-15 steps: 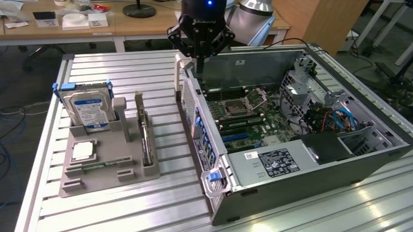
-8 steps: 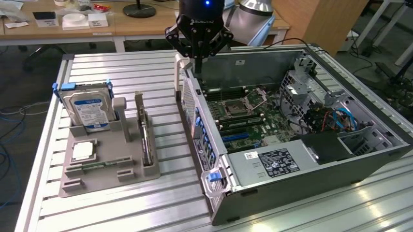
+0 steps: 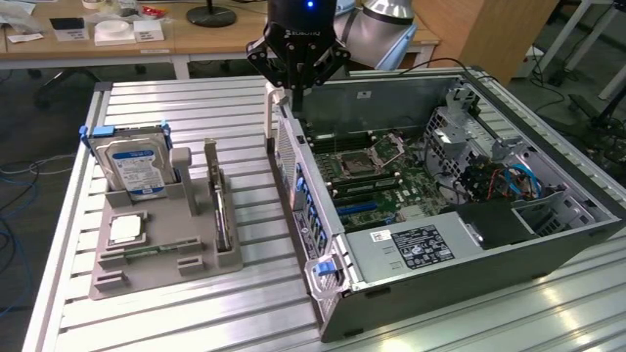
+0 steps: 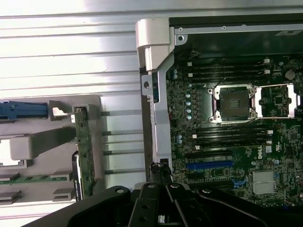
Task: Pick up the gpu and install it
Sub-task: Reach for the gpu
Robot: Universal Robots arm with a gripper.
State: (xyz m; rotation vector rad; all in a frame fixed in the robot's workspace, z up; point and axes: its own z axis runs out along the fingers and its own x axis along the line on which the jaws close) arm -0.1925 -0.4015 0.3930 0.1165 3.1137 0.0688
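Note:
The gpu point(image 3: 217, 196) is a thin card standing on edge in a slot of the grey holder point(image 3: 161, 260), toward the exterior view's left of the open computer case point(image 3: 411, 183). In the wrist view the gpu point(image 4: 84, 153) shows edge-on as a narrow green strip. My gripper point(image 3: 292, 89) hangs above the case's far corner, close to its side wall and apart from the gpu. Its fingers point(image 4: 161, 176) meet over the wall's edge, shut with nothing between them.
The holder also carries an upright hard drive point(image 3: 137, 167) with a blue-white label, a small square processor chip point(image 3: 126, 229) and a memory stick point(image 3: 132, 254). The motherboard point(image 4: 227, 142) lies open inside the case, with a blue slot point(image 4: 209, 165). Desks stand behind.

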